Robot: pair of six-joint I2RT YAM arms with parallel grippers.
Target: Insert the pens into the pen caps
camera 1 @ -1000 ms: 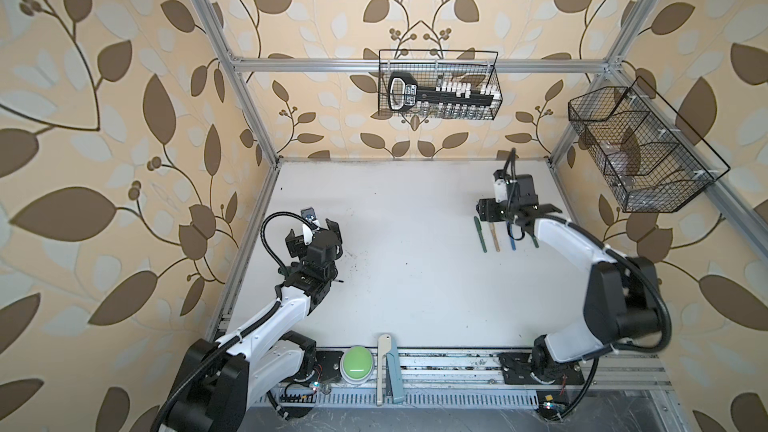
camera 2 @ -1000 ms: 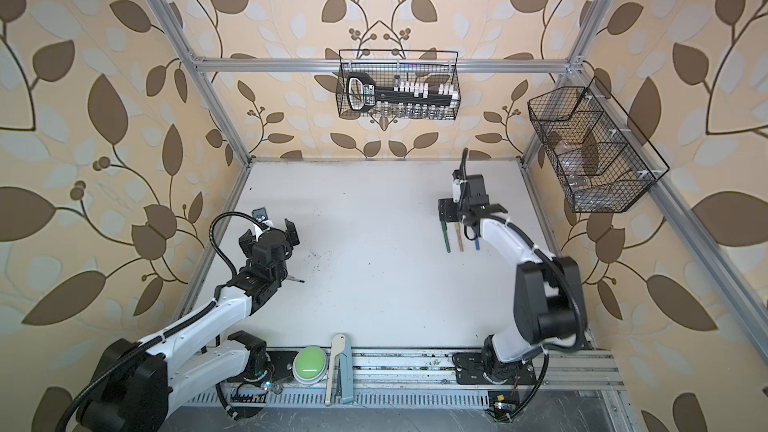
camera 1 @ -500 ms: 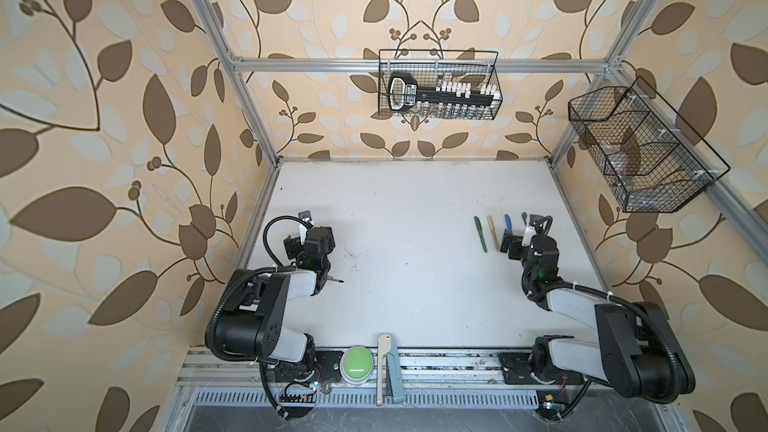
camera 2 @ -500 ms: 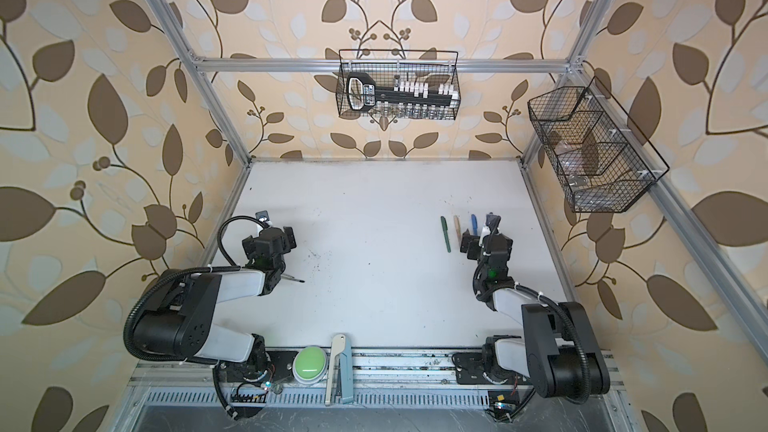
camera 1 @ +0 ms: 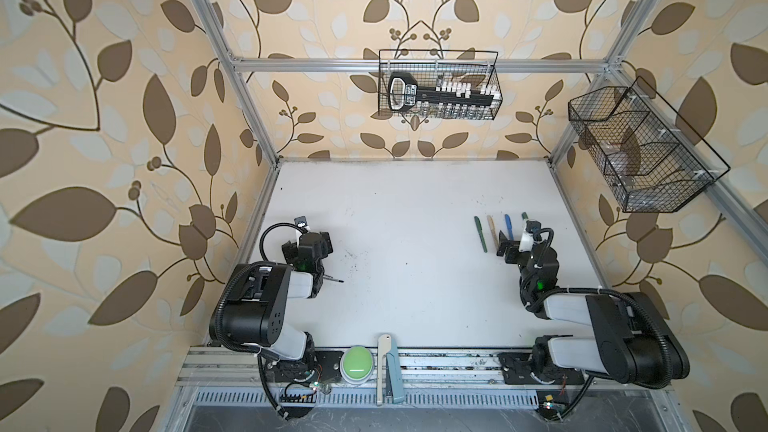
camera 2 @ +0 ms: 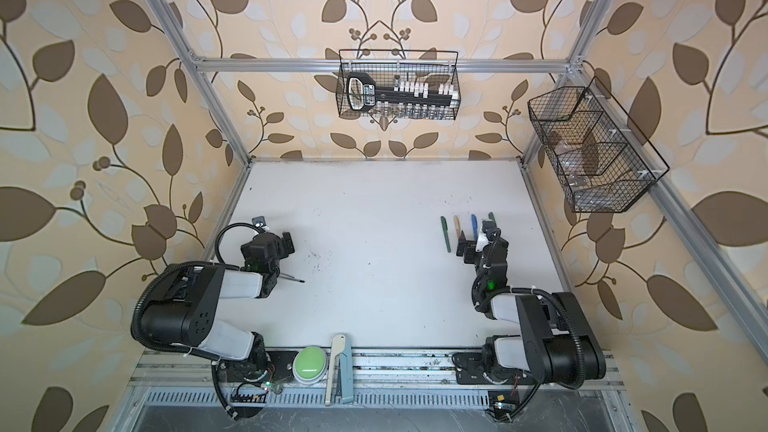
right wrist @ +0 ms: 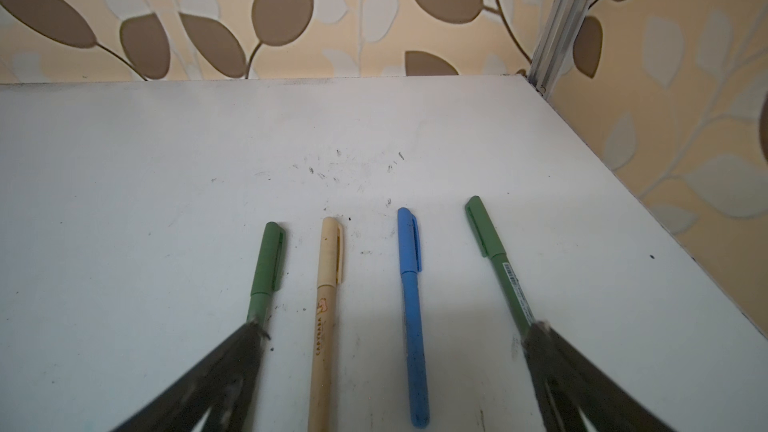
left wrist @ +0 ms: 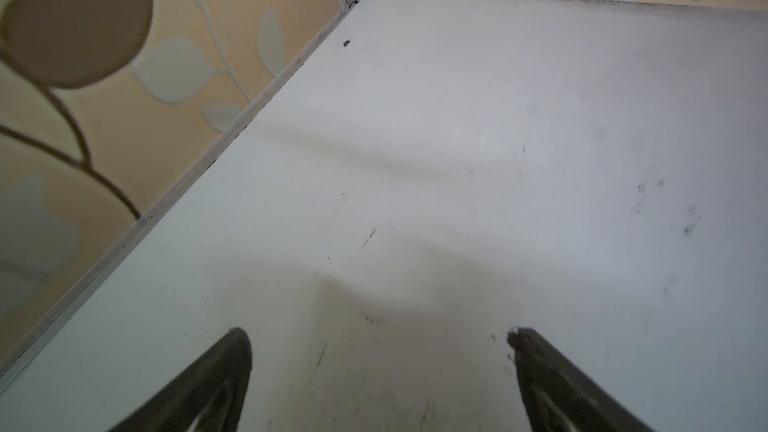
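Four pens lie side by side on the white table (right wrist: pixel 166 201), each with its matching cap on the far end: a green pen (right wrist: pixel 266 268), a tan pen (right wrist: pixel 328 309), a blue pen (right wrist: pixel 411 317) and a second green pen (right wrist: pixel 498 268). In a top view the row sits right of centre, from one green pen (camera 1: pixel 480 234) to the other. My right gripper (right wrist: pixel 397 328) is open just short of the pens, its fingers over the two green barrels. My left gripper (left wrist: pixel 378 332) is open over bare table at the left.
A thin black rod (camera 1: pixel 332 279) lies beside the left arm. Wire baskets hang on the back wall (camera 1: pixel 438 91) and the right wall (camera 1: pixel 640 151). A green button (camera 1: pixel 356 359) and a flat tool (camera 1: pixel 386 367) sit on the front rail.
The right arm has pulled back from above the pens toward the front and folded, its jaws spreading slightly wider. The left arm has folded back too. The pens have not moved.
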